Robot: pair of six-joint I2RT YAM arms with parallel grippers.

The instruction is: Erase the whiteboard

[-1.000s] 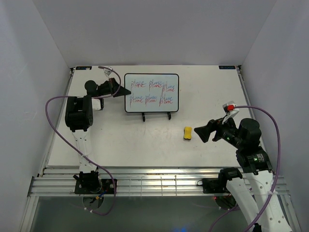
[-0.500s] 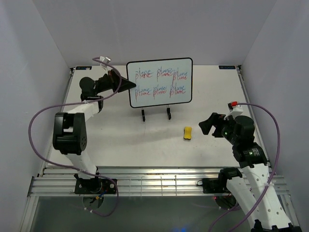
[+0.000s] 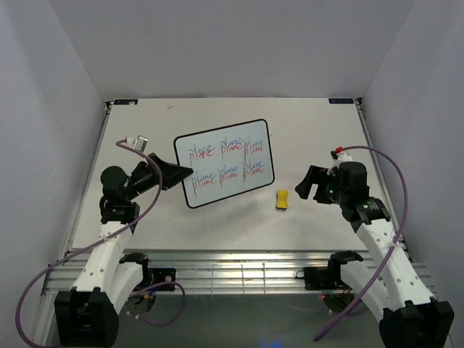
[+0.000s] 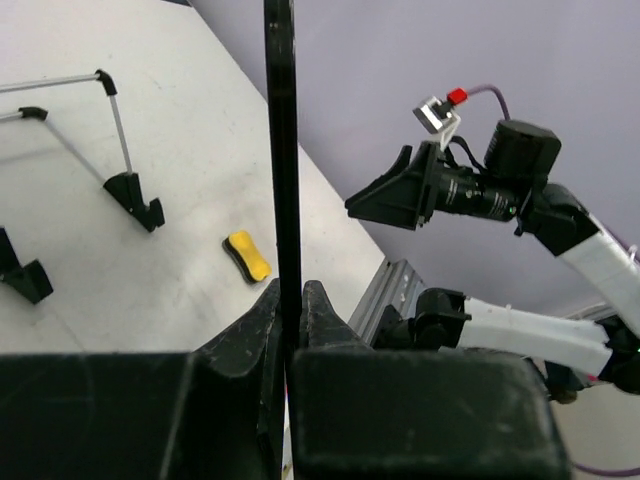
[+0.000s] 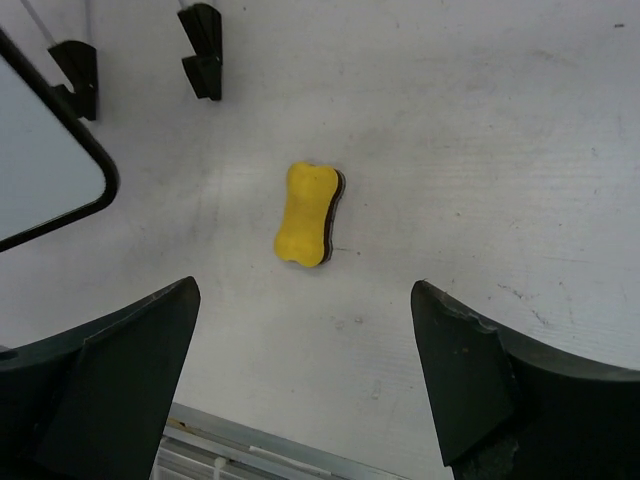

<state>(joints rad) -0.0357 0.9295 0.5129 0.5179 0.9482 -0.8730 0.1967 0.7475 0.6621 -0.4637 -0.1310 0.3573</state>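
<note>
The whiteboard (image 3: 225,163), white with a black frame and red and blue writing, is held tilted above the table. My left gripper (image 3: 185,172) is shut on its left edge. In the left wrist view the board's edge (image 4: 283,150) shows as a black bar between my closed fingers (image 4: 330,315). The yellow sponge (image 3: 282,199) lies flat on the table to the right of the board. My right gripper (image 3: 304,185) is open and empty just right of it. In the right wrist view the sponge (image 5: 308,213) lies ahead of my gripper (image 5: 302,290), and a board corner (image 5: 40,170) shows.
The black wire stand (image 4: 110,130) sits empty on the table, with its feet (image 5: 205,50) beyond the sponge; the board hides it in the top view. The slotted metal rail (image 3: 232,275) runs along the near table edge. Grey walls enclose the left, right and far sides.
My left arm has lifted the whiteboard off the stand and swung it nearer and to the left, tilted. My right gripper has come down lower and stays open beside the sponge.
</note>
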